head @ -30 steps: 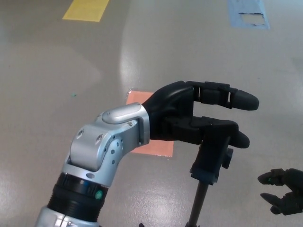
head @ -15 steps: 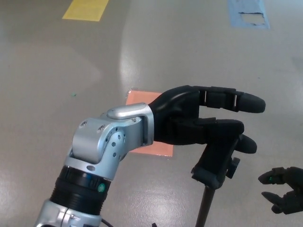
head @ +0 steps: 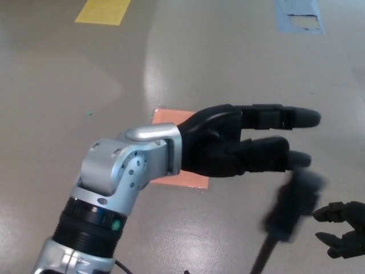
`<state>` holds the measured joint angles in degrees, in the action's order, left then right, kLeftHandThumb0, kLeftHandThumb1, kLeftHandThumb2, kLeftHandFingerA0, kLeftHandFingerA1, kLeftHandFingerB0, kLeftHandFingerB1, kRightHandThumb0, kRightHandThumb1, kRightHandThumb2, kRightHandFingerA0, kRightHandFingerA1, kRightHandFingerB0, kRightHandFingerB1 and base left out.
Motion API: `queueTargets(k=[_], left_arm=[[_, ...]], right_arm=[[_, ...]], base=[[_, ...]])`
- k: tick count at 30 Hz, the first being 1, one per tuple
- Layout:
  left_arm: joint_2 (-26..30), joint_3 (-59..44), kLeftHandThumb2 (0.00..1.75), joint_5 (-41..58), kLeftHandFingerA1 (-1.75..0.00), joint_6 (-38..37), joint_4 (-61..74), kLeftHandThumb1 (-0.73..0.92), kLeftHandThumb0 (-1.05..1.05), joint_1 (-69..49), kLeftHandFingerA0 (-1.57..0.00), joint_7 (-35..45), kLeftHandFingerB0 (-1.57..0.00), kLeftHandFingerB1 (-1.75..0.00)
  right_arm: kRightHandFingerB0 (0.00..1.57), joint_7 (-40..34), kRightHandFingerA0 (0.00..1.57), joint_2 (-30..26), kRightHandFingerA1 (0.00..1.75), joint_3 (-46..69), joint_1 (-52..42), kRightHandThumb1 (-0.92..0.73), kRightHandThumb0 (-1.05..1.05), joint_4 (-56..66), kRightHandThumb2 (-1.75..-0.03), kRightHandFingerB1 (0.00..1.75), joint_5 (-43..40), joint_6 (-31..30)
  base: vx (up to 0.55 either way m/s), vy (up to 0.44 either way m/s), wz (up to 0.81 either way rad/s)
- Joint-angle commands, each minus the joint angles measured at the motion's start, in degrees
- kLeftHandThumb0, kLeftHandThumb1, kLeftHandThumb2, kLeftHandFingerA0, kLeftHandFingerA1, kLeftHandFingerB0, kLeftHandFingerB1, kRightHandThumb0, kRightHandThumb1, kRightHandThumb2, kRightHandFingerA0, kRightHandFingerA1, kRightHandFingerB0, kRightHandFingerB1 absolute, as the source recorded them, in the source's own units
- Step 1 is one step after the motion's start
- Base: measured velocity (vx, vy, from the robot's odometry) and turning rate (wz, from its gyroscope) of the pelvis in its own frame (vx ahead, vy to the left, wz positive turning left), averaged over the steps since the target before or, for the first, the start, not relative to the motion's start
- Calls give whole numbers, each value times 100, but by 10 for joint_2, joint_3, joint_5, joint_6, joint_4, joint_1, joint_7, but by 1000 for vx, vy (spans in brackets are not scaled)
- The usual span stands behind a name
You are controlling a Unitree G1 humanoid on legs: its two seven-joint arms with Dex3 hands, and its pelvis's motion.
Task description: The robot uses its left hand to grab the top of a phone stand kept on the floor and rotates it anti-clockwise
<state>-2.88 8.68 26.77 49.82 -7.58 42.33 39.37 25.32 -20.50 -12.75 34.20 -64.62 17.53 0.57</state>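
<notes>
My left hand [head: 251, 142] reaches out over the floor from the left, open, with its fingers stretched flat toward the right. The black phone stand [head: 292, 208] is just below and right of the fingertips. Its head is blurred and its pole [head: 263, 257] leans toward the lower left. No finger wraps around the stand; whether a fingertip still touches its top I cannot tell. My right hand [head: 342, 228] shows at the lower right edge, fingers loosely curled and apart, holding nothing.
An orange-pink square patch [head: 171, 120] lies on the grey floor behind my left forearm. A yellow marking [head: 104, 11] is at the top left and a blue marking [head: 299, 16] at the top right.
The left hand's fingers have straightened and come off the stand's head. The head has swung to the right and now blurs with motion. The right hand has stayed put.
</notes>
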Motion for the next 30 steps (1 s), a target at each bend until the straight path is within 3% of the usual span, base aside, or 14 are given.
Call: queueTargets(k=[1, 5, 9, 10, 12, 14, 15, 17, 18, 21, 22, 25, 30], left_arm=[[20, -4, 80, 16, 0, -32, 14, 46, -76, 14, 0, 43, 0, -11], [31, -2, 85, 7, 0, -61, 14, 52, -87, 22, 0, 57, 0, 0], [42, -16, 86, 5, 0, -100, 4, 52, -88, 29, 0, 71, 0, -1], [47, -21, 87, 5, 0, -106, 5, 52, -89, 30, 0, 70, 0, -2], [56, -31, 87, 4, 0, -114, 7, 54, -90, 31, 0, 67, 0, 0], [64, -42, 87, 5, -1, -123, 9, 54, -90, 31, 0, 65, 0, 0], [77, -56, 89, 6, -2, -130, 10, 56, -92, 32, 0, 67, 0, 0], [85, -62, 89, 6, -2, -134, 10, 56, -92, 33, 0, 69, 0, 0], [109, -85, 90, 10, -2, -141, 8, 57, -93, 28, 0, 72, 0, 0], [142, -115, 93, -5, -3, -185, 7, 61, -94, -1, 0, 67, 0, 0], [151, -123, 96, -13, -11, -194, 8, 59, -86, -14, 0, 57, 0, -14], [169, -145, 96, -32, -18, -229, 3, 57, -78, -55, 0, 32, 0, -21], [184, -187, 94, -53, -16, -293, -33, 56, -80, -123, 0, -1, 0, -21]], right_arm=[[6, -3, 47, -6, 52, -1, 0, -67, -61, 2, -89, 35, 1, 5], [7, 4, 47, -7, 53, 2, 2, -66, -60, 2, -89, 36, -4, 6], [8, 7, 47, -5, 53, 5, 8, -66, -61, -1, -88, 37, -8, 3], [13, 6, 55, -5, 40, 3, 9, -80, -55, 0, -64, 27, -5, 5], [13, 4, 57, -5, 41, 2, 8, -80, -54, 1, -63, 27, -3, 5], [14, 3, 58, -5, 41, 2, 8, -79, -54, 1, -63, 27, -3, 4], [9, 2, 49, -5, 53, 3, 7, -66, -62, 1, -88, 38, -3, 5], [9, 1, 49, -5, 53, 2, 7, -66, -62, 1, -88, 38, -3, 7], [13, 1, 59, -6, 41, 2, 5, -80, -54, 1, -63, 27, -2, 10], [14, 1, 58, -2, 40, 1, 9, -80, -54, -3, -63, 27, -2, 5], [14, 2, 57, -3, 40, 1, 9, -81, -53, -3, -64, 27, -1, 4], [13, 5, 58, -5, 41, 1, 1, -81, -53, -2, -63, 27, -3, 6], [13, 5, 58, -5, 41, 2, -8, -81, -53, 0, -64, 27, -4, 8]], base=[[0, 0, 0], [0, 0, 0], [0, 0, 0], [0, 0, 0], [0, 0, 0], [0, 0, 0], [0, 0, 0], [0, 0, 0], [0, 0, 0], [0, 0, 0], [0, 0, 0], [0, 0, 0], [0, 0, 0]])
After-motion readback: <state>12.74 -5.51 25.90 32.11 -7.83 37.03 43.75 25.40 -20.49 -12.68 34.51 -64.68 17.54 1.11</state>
